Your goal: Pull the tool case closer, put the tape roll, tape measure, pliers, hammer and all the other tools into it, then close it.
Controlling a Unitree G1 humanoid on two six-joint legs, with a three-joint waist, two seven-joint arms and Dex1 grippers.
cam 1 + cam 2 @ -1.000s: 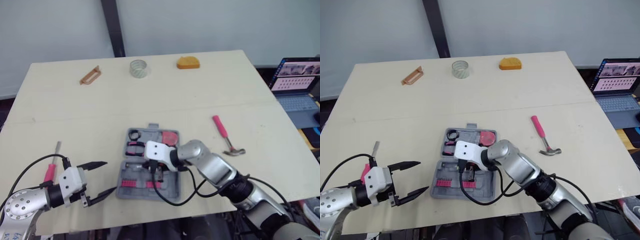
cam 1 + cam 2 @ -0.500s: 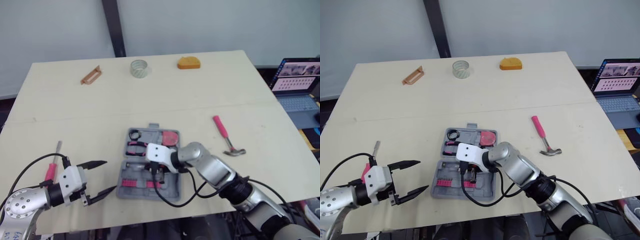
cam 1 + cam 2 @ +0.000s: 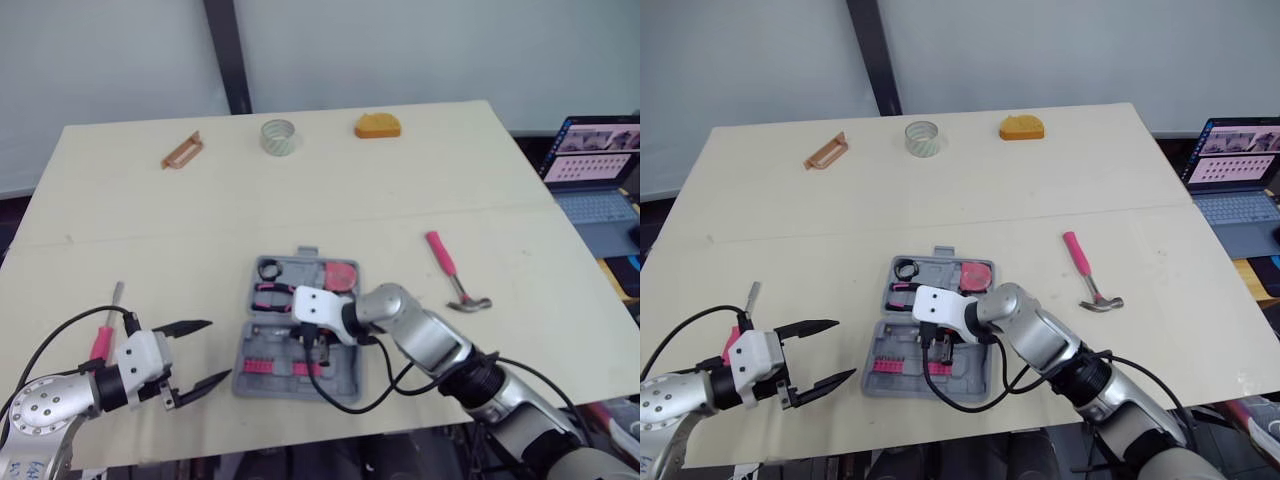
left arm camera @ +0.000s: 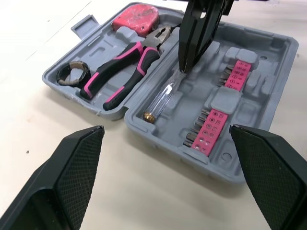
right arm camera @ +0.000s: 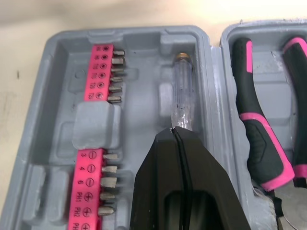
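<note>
Case (image 4: 268,110) lies open on the worktop (image 3: 400,190), centre, near the front edge. Inside it are pliers (image 4: 122,72), a pink tape measure (image 4: 138,14), bit strips (image 5: 98,72) and a clear tester (image 5: 183,93). Right claw (image 5: 172,132) is over the front half, fingers pressed together, tips touching the tester's end; cannot tell if they pinch it. Left claw (image 3: 218,350) is spread wide and holds nothing, left of the case. Hammer (image 3: 453,270) lies to the right, apart. Tape roll (image 3: 278,136) sits at the far edge. Pink screwdriver (image 3: 103,335) lies beside the left arm.

table (image 3: 420,170) | open case (image 3: 255,350) | hammer (image 3: 452,270) right of case | screwdriver (image 3: 101,342) left of case | tape roll (image 3: 279,136), orange object (image 3: 376,125) beyond case
</note>
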